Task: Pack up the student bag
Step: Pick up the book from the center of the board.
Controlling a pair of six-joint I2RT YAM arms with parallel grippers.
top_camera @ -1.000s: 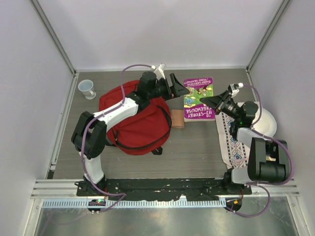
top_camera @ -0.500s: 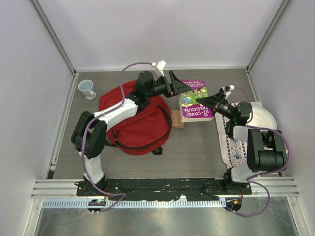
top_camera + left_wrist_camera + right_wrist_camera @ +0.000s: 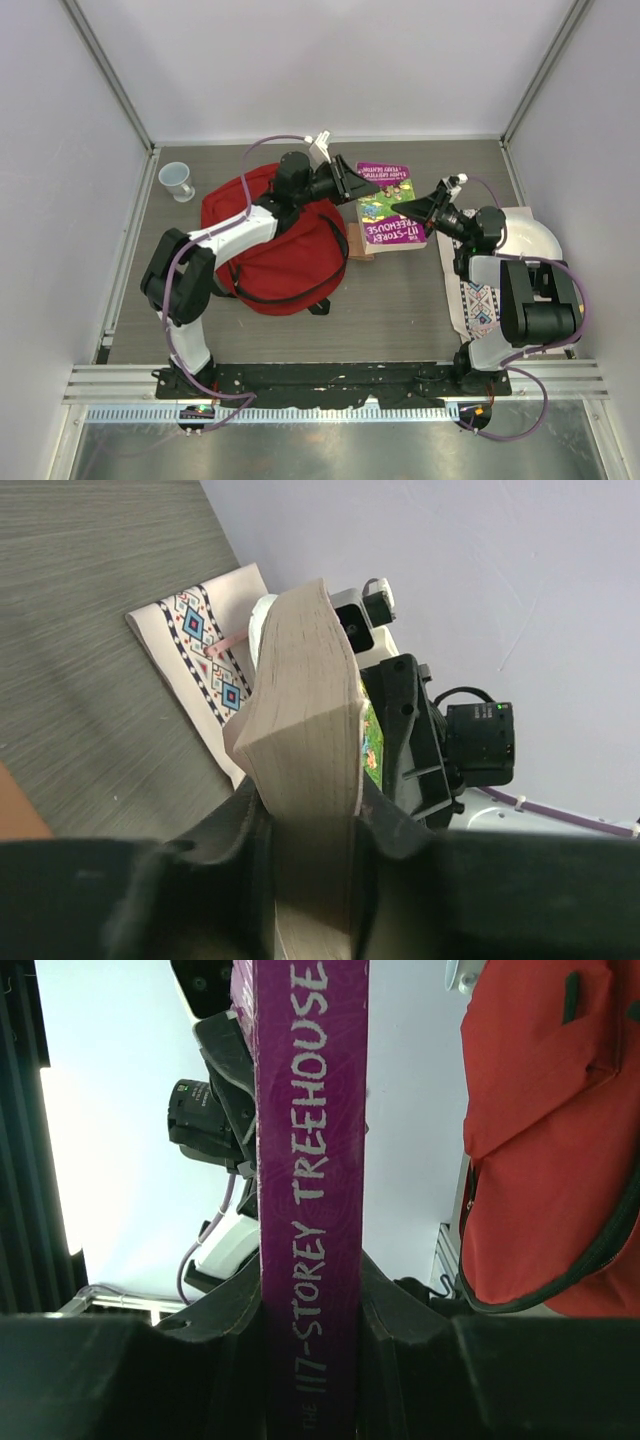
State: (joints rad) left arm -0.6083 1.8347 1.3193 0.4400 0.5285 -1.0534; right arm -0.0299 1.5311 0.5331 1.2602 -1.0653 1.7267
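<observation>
The student bag (image 3: 275, 250), red with black straps, lies left of centre on the table; it also shows at the right of the right wrist view (image 3: 550, 1130). A purple book titled "117-Storey Treehouse" (image 3: 390, 205) is held off the table between both arms, just right of the bag. My right gripper (image 3: 415, 208) is shut on the book's spine (image 3: 310, 1160), with the fingers pressed against both covers (image 3: 312, 1290). My left gripper (image 3: 362, 185) is shut on the opposite page edge (image 3: 305, 710), its fingers clamping the block of pages (image 3: 305, 800).
A small clear cup (image 3: 178, 181) stands at the far left. A brown flat item (image 3: 360, 242) lies beside the bag under the book. A patterned cloth (image 3: 478, 300) and a white plate (image 3: 535, 240) lie at the right.
The right gripper kept hold of the book off the table and moved it slightly left. The left gripper, open before, moved onto the book's page edge and closed on it.
</observation>
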